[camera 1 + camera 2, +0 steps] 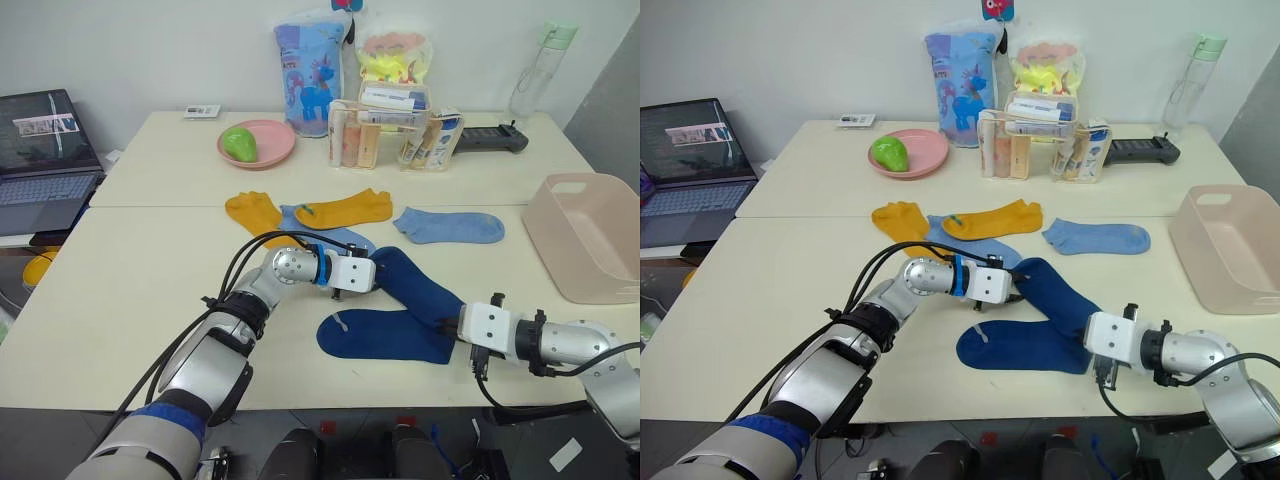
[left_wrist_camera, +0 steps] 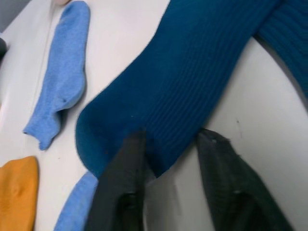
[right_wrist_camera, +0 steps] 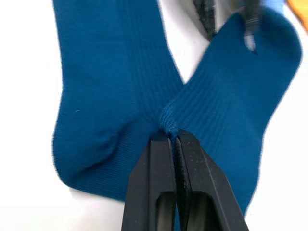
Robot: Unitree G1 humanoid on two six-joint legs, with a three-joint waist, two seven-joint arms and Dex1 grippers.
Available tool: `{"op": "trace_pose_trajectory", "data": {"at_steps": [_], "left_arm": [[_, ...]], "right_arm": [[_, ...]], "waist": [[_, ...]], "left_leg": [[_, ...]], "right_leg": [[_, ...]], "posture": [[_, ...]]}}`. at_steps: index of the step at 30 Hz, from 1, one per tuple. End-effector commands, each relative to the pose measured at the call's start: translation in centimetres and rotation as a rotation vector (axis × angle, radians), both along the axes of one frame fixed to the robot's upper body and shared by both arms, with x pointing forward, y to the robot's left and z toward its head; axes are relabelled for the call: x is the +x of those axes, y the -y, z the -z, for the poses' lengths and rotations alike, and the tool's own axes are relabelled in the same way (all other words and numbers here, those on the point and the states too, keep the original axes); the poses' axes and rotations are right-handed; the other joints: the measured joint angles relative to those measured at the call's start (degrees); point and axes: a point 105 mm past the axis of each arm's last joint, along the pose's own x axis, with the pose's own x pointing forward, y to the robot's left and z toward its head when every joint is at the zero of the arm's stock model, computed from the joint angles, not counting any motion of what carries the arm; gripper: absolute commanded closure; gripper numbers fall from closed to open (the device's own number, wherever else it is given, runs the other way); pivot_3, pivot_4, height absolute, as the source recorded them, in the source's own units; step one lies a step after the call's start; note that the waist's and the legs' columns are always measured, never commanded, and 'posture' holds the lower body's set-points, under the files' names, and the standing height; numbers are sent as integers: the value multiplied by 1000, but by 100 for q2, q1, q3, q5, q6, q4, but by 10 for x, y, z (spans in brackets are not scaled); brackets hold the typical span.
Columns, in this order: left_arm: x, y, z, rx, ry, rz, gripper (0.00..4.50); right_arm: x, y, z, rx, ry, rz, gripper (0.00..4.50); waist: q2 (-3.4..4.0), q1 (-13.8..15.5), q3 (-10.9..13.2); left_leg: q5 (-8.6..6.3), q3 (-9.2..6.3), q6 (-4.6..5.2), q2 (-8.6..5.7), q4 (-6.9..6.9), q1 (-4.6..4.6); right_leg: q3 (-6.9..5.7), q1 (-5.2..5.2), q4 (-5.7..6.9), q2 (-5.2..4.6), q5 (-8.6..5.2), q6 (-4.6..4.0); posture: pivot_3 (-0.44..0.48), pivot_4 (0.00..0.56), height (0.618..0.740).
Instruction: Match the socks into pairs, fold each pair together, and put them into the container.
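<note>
Two dark navy socks lie near the front edge: one flat (image 1: pixel 385 335), the other angled across its right end (image 1: pixel 415 280). My left gripper (image 1: pixel 378 281) is open, its fingers (image 2: pixel 120 187) straddling the far end of the angled navy sock (image 2: pixel 183 86). My right gripper (image 3: pixel 172 137) is shut, pinching a fold of navy sock (image 3: pixel 226 91) where the two overlap. Two mustard yellow socks (image 1: pixel 253 212) (image 1: pixel 345 209) lie mid-table, partly over a light blue sock (image 1: pixel 335 240). Another light blue sock (image 1: pixel 450 227) lies to their right. The pink-beige container (image 1: pixel 590 235) stands at the right edge.
At the back are a pink plate (image 1: pixel 270 150) with a green fruit, a clear organizer (image 1: pixel 390 125) of bottles, two printed bags, a water bottle (image 1: pixel 540 70) and a black remote (image 1: pixel 495 138). A laptop (image 1: pixel 45 160) sits at the far left.
</note>
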Motion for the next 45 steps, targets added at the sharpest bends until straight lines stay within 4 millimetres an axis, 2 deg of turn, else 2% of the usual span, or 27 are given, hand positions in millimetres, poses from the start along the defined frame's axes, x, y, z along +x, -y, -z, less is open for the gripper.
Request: {"op": "trace_pose_trajectory", "data": {"at_steps": [1,2,9,17,21,24,30,39,42,43,45], "left_arm": [[2,0,-5,-18,-15,-4,4286],[2,1,-6,-41,-40,-11,4485],[3,2,-21,-155,-106,-33,4485],[-2,-16,-34,-207,-133,-35,4485],[-5,-22,-32,-215,-176,-39,4485],[-6,-21,-30,-210,-171,-36,3902],[-9,-8,-31,-186,-114,15,2056],[-6,-5,-23,-78,-28,51,2056],[-4,-1,-25,-98,-31,42,2056],[-3,-1,-25,-103,-31,39,2462],[-3,0,-25,-104,-30,40,2943]], "right_arm": [[6,3,-21,53,35,15,4500],[7,4,-25,72,33,12,4500],[15,7,-40,149,44,26,4500],[19,7,-47,190,46,25,4500],[19,8,-51,225,21,28,4500],[18,9,-50,226,9,30,4500],[15,11,-49,227,-6,35,4500],[14,11,-47,229,-11,41,4500],[14,11,-47,231,-10,42,4500],[14,11,-46,232,-11,41,4500],[14,10,-46,235,-12,39,4500]], "waist": [[0,-3,0],[0,-5,0],[0,-24,0],[0,-57,0],[1,-64,0],[1,-64,0],[0,-67,0],[0,-75,0],[0,-79,0],[0,-78,0],[0,-77,0]], "left_leg": [[0,0,0,0,0,0],[0,1,0,0,0,0],[0,0,0,1,-1,-1],[0,-2,0,3,-2,-1],[0,-2,0,3,-3,-1],[0,-3,0,2,-3,-1],[0,0,0,3,-2,-2],[0,1,0,3,-3,-2],[0,3,0,3,-3,-2],[0,2,0,3,-3,-2],[0,2,0,3,-3,-2]], "right_leg": [[0,0,0,0,0,0],[0,0,0,0,0,0],[0,-3,1,0,0,0],[0,-5,3,0,0,0],[0,-6,3,0,0,0],[0,-6,3,0,0,0],[1,-5,3,-1,0,-1],[0,-6,3,-1,0,0],[1,-6,3,0,0,0],[1,-6,3,0,0,0],[1,-6,4,-1,0,0]], "posture": [[0,150,740],[0,150,740],[0,150,740],[0,150,740],[0,150,740],[0,150,740],[0,150,740],[0,150,740],[0,150,740],[0,150,740],[0,150,740]]}}
